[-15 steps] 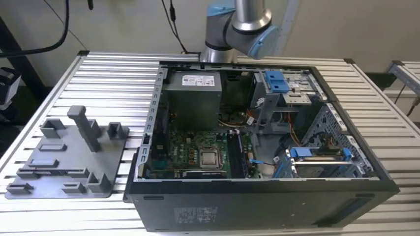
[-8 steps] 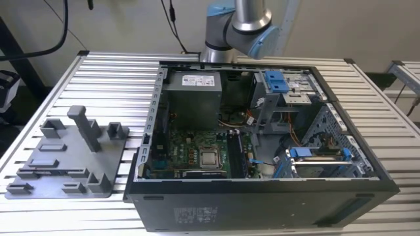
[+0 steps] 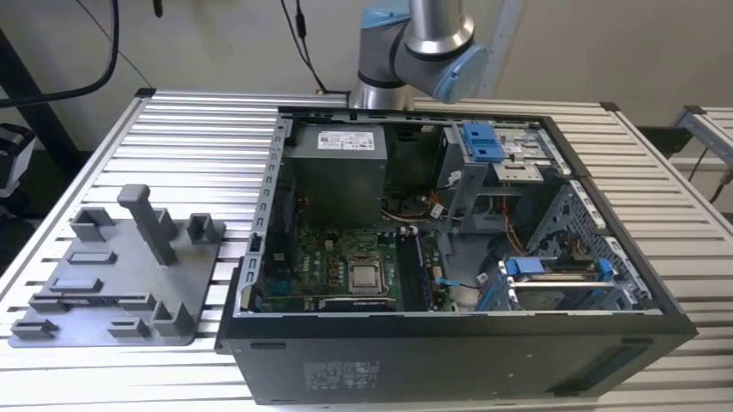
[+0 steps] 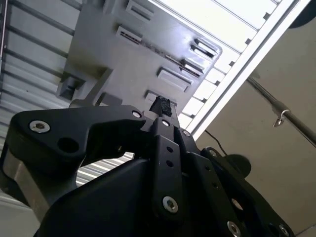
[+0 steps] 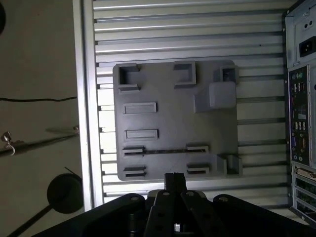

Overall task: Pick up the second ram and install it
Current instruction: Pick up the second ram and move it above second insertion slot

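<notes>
Shows gripper (image 5: 174,178) (image 4: 160,106) clenched on nothing in both wrist views, hanging over grey tray (image 5: 168,113). Shows ram (image 3: 414,270) standing on motherboard (image 3: 326,257) beside processor (image 3: 366,276) inside open case (image 3: 458,348), well apart from gripper.

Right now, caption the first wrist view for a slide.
Gripper pointed at grey fixture tray, computer case beside it.
</notes>
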### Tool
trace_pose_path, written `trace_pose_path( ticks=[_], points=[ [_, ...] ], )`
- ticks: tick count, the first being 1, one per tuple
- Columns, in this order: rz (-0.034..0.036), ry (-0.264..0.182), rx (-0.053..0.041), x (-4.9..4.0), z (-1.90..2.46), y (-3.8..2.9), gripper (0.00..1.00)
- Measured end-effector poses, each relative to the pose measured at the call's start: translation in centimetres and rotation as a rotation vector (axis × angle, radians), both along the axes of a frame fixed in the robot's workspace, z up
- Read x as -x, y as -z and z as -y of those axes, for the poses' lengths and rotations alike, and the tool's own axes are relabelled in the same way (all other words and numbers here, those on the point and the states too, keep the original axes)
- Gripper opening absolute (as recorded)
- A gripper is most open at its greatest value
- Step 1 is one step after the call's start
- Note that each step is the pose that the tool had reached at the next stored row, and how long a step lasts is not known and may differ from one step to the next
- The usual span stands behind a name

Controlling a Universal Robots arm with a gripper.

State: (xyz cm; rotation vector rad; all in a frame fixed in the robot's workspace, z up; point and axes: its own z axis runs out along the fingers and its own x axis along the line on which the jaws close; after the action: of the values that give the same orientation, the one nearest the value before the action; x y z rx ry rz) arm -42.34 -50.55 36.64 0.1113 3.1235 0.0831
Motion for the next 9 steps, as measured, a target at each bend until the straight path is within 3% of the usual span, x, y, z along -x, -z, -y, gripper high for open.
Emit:
trace_pose_path(
  ticks=[5,9],
  points=[
    [0.0,-0.003,0.0001,0.0,0.0,0.0,0.11],
    [0.0,-0.034,0.0,0.0,0.0,0.01,0.11]
  ],
)
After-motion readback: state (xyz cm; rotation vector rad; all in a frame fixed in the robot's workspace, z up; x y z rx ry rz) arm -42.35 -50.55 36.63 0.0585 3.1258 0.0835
